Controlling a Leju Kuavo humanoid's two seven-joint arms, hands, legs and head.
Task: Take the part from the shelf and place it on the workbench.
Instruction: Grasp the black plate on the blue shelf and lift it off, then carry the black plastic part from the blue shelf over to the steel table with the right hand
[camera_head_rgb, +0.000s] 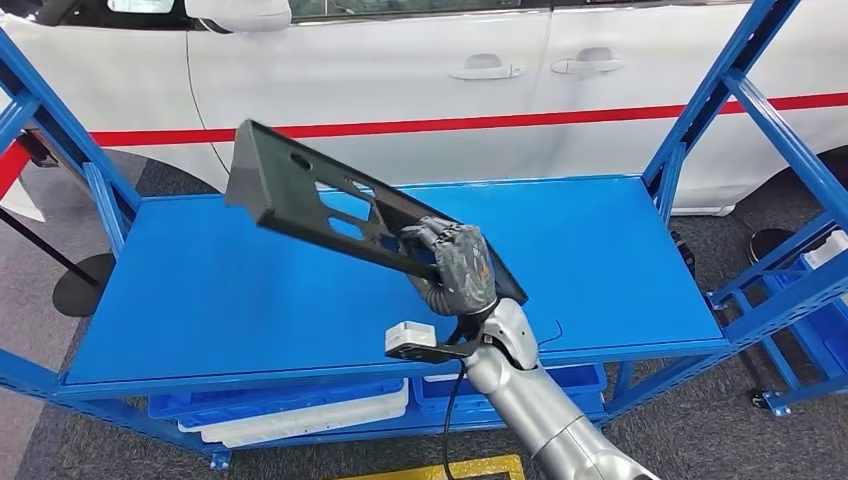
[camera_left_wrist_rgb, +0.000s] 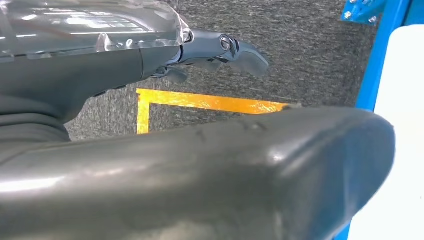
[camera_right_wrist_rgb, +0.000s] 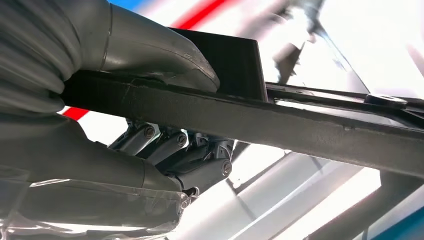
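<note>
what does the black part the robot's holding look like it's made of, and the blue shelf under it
The black part, gripped by the right hand, looks like stamped sheet metal with a matte, slightly rough dark coating: thin flat walls, punched cut-outs, a folded edge. Moulded plastic can't be ruled out. The blue shelf looks like painted steel: a smooth, even blue deck with a soft sheen, on perforated angle posts.

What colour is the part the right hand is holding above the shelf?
Matte black, with cut-out openings. The part, held by the right hand, shows best in the head view.
</note>
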